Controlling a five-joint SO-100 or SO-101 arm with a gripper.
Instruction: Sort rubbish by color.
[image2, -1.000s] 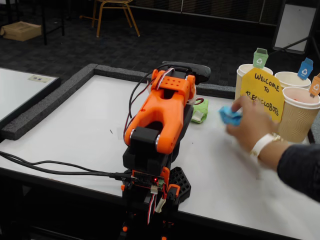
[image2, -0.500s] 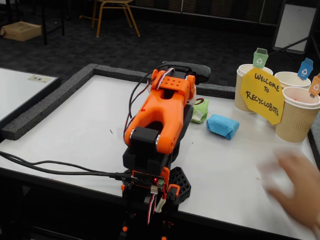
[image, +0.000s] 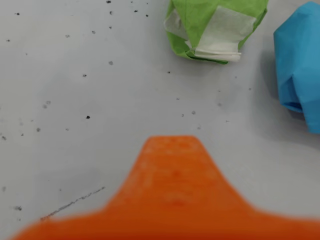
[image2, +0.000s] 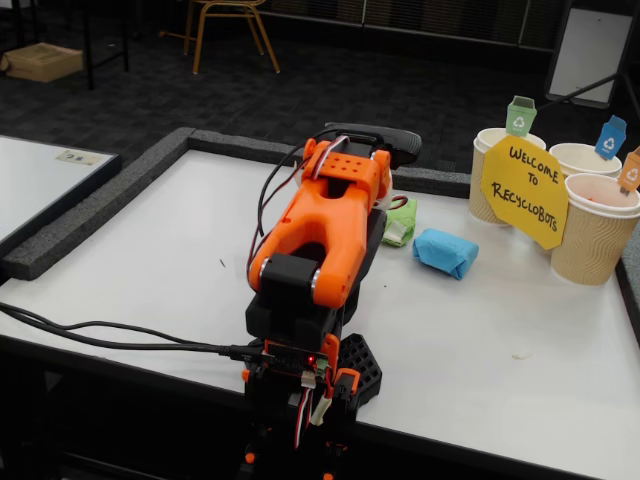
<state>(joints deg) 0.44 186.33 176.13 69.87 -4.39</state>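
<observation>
Arm (image2: 320, 235) folded low over its base near the front edge of the white tabletop (image2: 150, 260), orange shell uppermost, black cables trailing off to the left in the fixed view.

Tool: only a blurred orange part (image: 172, 195) visible at the bottom of the wrist view; fingertips hidden in both views, so cannot tell whether jaws are apart or together. Nothing seen held.

Green lump (image2: 401, 221) on the tabletop just beyond the arm, partly hidden behind it in the fixed view. In the wrist view, same lump (image: 215, 30) at top centre, white paper patch showing on its face.

Blue lump (image2: 445, 252) lying just right of the green one, close but apart, clear of the arm. In the wrist view, cut off by the right edge (image: 300, 70).

Orange lump: not made out in either view.

Three ribbed paper cups (image2: 595, 235) standing at the right rear of the tabletop, each with a small coloured tag. Yellow octagonal sign (image2: 524, 190) reading "Welcome to Recyclobots" propped in front of the cups. Tabletop surface speckled with dark marks in the wrist view.
</observation>
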